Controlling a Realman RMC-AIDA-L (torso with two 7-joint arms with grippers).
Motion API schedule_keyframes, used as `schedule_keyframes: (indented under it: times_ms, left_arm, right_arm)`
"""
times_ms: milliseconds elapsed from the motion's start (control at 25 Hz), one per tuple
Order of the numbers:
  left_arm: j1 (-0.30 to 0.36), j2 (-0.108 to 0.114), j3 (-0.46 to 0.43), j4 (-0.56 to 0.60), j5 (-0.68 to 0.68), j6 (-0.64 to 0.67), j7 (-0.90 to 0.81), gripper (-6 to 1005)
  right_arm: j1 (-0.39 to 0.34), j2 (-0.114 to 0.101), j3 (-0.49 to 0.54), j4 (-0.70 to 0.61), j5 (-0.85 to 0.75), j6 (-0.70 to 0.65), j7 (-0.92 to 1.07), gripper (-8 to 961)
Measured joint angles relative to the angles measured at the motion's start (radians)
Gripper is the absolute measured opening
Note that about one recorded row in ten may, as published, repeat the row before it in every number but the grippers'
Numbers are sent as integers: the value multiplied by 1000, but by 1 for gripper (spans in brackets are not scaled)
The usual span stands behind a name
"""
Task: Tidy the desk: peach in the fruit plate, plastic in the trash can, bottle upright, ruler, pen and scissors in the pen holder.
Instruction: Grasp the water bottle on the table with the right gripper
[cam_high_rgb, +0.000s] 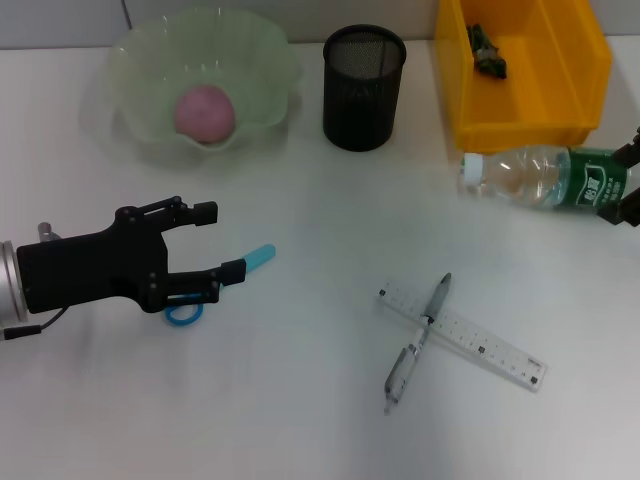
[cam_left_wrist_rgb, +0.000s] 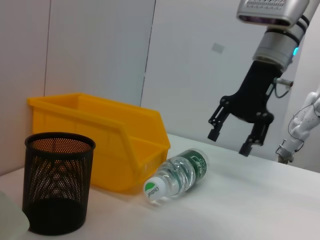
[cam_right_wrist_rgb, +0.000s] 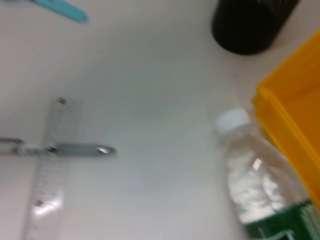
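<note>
A pink peach (cam_high_rgb: 205, 110) lies in the pale green fruit plate (cam_high_rgb: 140, 60) at the back left. The black mesh pen holder (cam_high_rgb: 364, 88) (cam_left_wrist_rgb: 57, 182) stands beside it. Dark crumpled plastic (cam_high_rgb: 488, 52) sits inside the yellow bin (cam_high_rgb: 520, 110). The clear bottle (cam_high_rgb: 540, 180) (cam_left_wrist_rgb: 177, 172) (cam_right_wrist_rgb: 255, 190) lies on its side, and my right gripper (cam_high_rgb: 628, 183) (cam_left_wrist_rgb: 230, 142) stands open at its base end. The ruler (cam_high_rgb: 465, 335) (cam_right_wrist_rgb: 47, 175) and pen (cam_high_rgb: 418, 340) (cam_right_wrist_rgb: 75, 149) lie crossed. My left gripper (cam_high_rgb: 222, 241) hangs open over the blue scissors (cam_high_rgb: 183, 313).
The yellow bin (cam_left_wrist_rgb: 110, 140) stands just behind the lying bottle, close to the pen holder. The scissors' blue tip (cam_right_wrist_rgb: 62, 8) points toward the middle of the white desk. A grey wall runs along the back edge.
</note>
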Motion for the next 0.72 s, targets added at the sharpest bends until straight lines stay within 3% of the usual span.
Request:
schedule_keyframes:
  times_ms: [440, 720]
  left_arm:
    - [2, -4, -10, -3, 0, -2, -7, 860]
    - [0, -7, -10, -2, 0, -4, -8, 859]
  right_arm:
    - [-17, 66, -57, -1, -88, 200, -39, 796]
    - [-29, 76, -71, 42, -87, 295, -59, 796]
